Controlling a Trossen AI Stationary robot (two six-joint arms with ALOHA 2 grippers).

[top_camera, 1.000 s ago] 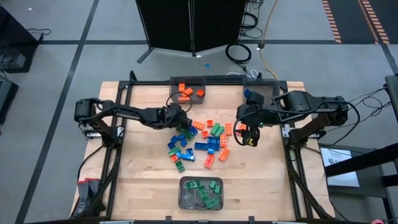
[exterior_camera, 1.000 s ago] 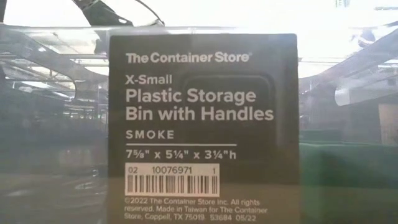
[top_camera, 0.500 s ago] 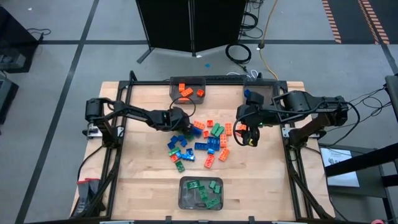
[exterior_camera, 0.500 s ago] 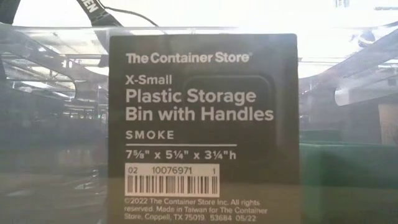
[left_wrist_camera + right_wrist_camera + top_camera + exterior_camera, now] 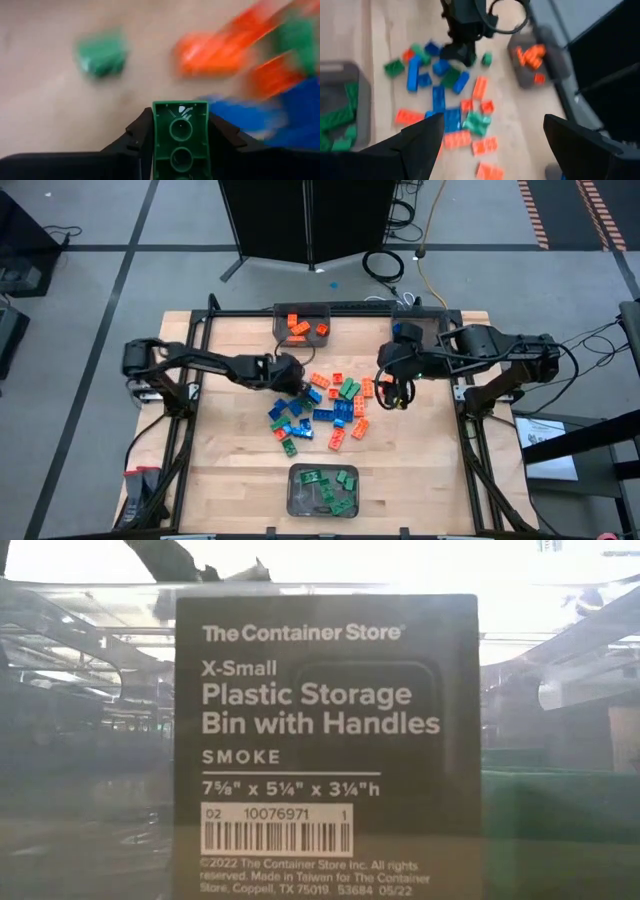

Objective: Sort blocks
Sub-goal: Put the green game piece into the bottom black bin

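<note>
Loose orange, green and blue blocks (image 5: 325, 408) lie in a pile at the table's middle, also seen in the right wrist view (image 5: 450, 100). My left gripper (image 5: 291, 377) is at the pile's far left edge, shut on a green block (image 5: 180, 125). My right gripper (image 5: 395, 390) hangs wide open (image 5: 492, 120) over the pile's right side, with nothing between its fingers. In the high view the held block is hidden under the left gripper. My left gripper pinches the green block by its two long sides (image 5: 156, 135), one dark finger (image 5: 140, 132) on each. The fingers lie along the block, whose ringed face is turned to the wrist camera and whose short end sticks out past the fingertips. Whether it is off the table I cannot tell.
A bin with orange blocks (image 5: 302, 327) stands at the far edge. A bin with green blocks (image 5: 323, 490) stands at the near edge. A third bin (image 5: 420, 332) is at the far right, under the right arm. The green bin's label (image 5: 325, 740) fills the low view.
My left gripper has shut on the green block at the pile's far left edge, staying almost in place while its arm swung. My right gripper, still open, has shifted a little toward the far edge.
</note>
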